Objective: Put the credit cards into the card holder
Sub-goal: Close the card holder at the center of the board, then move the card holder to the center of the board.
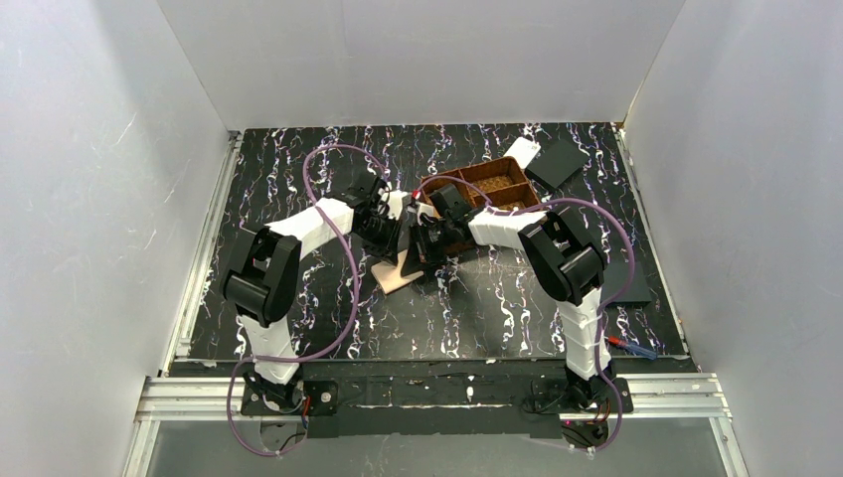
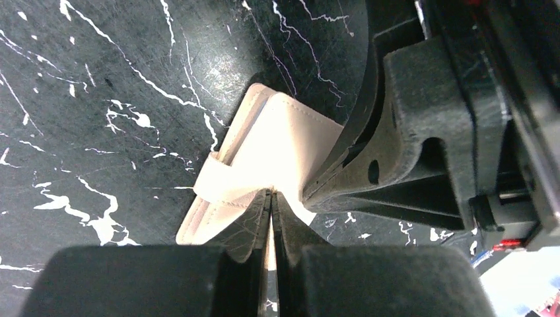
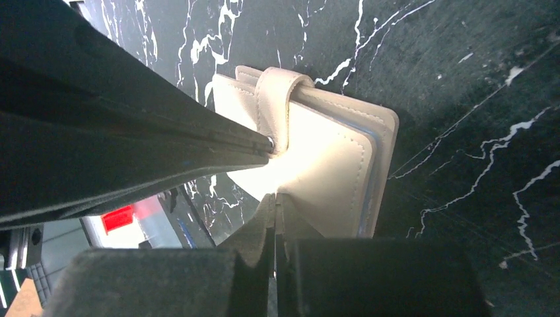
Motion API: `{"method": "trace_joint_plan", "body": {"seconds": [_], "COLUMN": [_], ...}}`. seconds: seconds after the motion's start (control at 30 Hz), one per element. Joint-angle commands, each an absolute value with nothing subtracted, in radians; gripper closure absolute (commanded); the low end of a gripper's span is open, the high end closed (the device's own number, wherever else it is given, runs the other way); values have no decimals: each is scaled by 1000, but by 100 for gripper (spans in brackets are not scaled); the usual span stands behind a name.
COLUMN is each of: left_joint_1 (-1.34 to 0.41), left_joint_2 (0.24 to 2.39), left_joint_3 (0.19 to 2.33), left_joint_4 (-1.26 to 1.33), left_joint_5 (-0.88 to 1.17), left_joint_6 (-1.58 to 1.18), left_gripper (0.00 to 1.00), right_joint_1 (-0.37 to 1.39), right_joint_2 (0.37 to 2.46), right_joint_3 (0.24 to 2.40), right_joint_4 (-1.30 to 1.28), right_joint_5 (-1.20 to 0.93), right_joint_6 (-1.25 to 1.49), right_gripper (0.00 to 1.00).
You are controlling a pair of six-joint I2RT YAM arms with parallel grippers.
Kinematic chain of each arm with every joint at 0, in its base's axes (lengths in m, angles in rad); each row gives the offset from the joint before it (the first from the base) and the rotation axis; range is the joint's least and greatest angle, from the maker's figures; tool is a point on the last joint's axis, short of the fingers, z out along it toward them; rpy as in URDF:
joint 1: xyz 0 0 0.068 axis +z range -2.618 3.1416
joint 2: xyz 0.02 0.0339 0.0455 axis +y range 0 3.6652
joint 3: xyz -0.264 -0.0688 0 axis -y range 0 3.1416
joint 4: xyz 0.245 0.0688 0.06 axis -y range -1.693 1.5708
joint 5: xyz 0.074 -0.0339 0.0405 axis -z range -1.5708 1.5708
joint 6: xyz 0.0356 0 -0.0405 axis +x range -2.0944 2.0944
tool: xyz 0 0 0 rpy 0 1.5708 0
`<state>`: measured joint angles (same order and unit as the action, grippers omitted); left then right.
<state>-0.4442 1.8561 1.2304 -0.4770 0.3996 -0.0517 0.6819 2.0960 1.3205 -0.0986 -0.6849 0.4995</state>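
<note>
Card holder: a small flat tan leather card holder; soft and smooth, with stitched edges and round corners; it is folded shut; a thin blue line shows between its flaps
Strap: a tan loop strap wraps over one edge of the card holder
Where it is: on the black table with white marble streaks; in the middle, between the two wrists, just in front of the basket
Left gripper: black hard plastic fingers pressed tight together; they pinch the end of the strap
Right gripper: black fingers squeezed together too; they press on the leather of the card holder, and the leather stays smooth at the tips
Arms: both arms bend at the elbow; their white-wrapped forearms lean in toward each other; the two sets of tips sit just beside each other on the card holder
Basket: a brown woven basket with compartments, behind the grippers; a flat black square lies near it
Hard to see: from above, the wrists cover most of the card holder and only a tan corner shows; I cannot tell what is in the basket; in the wrist views the fingers hide the near part of the card holder
</note>
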Motion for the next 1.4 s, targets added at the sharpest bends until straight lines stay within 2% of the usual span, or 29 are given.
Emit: {"method": "trace_joint_plan", "body": {"seconds": [0.0,0.33,0.47,0.53,0.63,0.73,0.9,0.93,1.07,1.2,1.37], "left_joint_1": [-516,-553,-531,-505,-455,-400,-324,-315,-302,-300,-300], "left_joint_2": [1939,1946,1895,1849,1751,1653,1527,1506,1403,1275,1132], "left_joint_3": [1139,1026,1064,1087,1117,1169,1212,1218,1208,1167,1145], "left_joint_4": [-530,-435,-485,-505,-539,-594,-681,-712,-762,-766,-763], "left_joint_5": [297,261,225,242,276,311,373,378,351,354,379], "left_joint_6": [-119,-248,-243,-253,-270,-273,-260,-254,-247,-267,-300], "left_gripper": [100,100,99,86,73,66,55,44,17,14,13], "right_joint_1": [680,680,680,681,681,692,714,720,736,750,834], "right_joint_2": [2124,2112,2116,2117,2105,2078,2040,2031,1997,1967,2010], "right_joint_3": [1348,1350,1382,1412,1447,1482,1497,1484,1353,1179,1174], "right_joint_4": [-61,-101,-145,-194,-258,-313,-359,-356,-209,94,272], "right_joint_5": [-587,-529,-549,-553,-554,-547,-548,-547,-560,-524,-408], "right_joint_6": [519,519,476,432,351,286,244,246,328,539,700], "right_gripper": [99,99,99,98,85,72,65,63,57,55,58]}}
